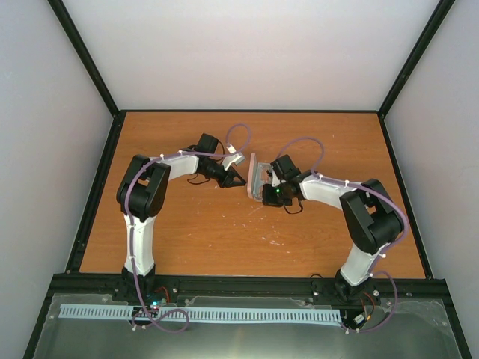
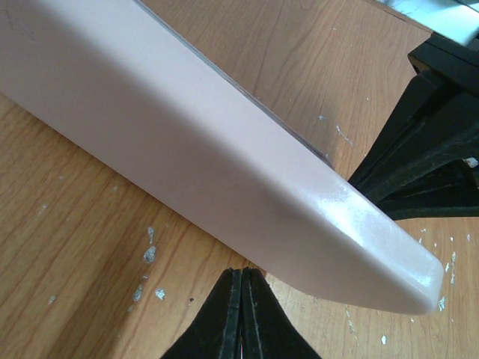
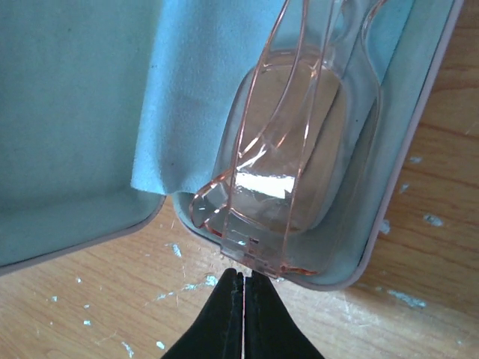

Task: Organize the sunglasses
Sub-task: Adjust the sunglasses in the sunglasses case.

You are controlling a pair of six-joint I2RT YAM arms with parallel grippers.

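Observation:
The pale pink case [image 1: 257, 178] stands open at the table's middle. In the right wrist view the pale pink translucent sunglasses [image 3: 284, 172] lie folded in its teal-lined tray [image 3: 397, 179], partly on the light blue cloth [image 3: 187, 97]. My right gripper [image 3: 243, 275] is shut, its tips right at the frame's hinge corner, which juts over the tray's near rim. It also shows in the top view [image 1: 269, 188]. My left gripper [image 2: 243, 273] is shut, its tips against the outside of the pink case's lid [image 2: 187, 142]. It sits just left of the case in the top view [image 1: 238, 179].
The wooden table [image 1: 202, 232] has scattered white flecks and black rails along its edges. White walls enclose three sides. The right arm's black wrist [image 2: 426, 149] shows beyond the case in the left wrist view. Both arms meet at the case.

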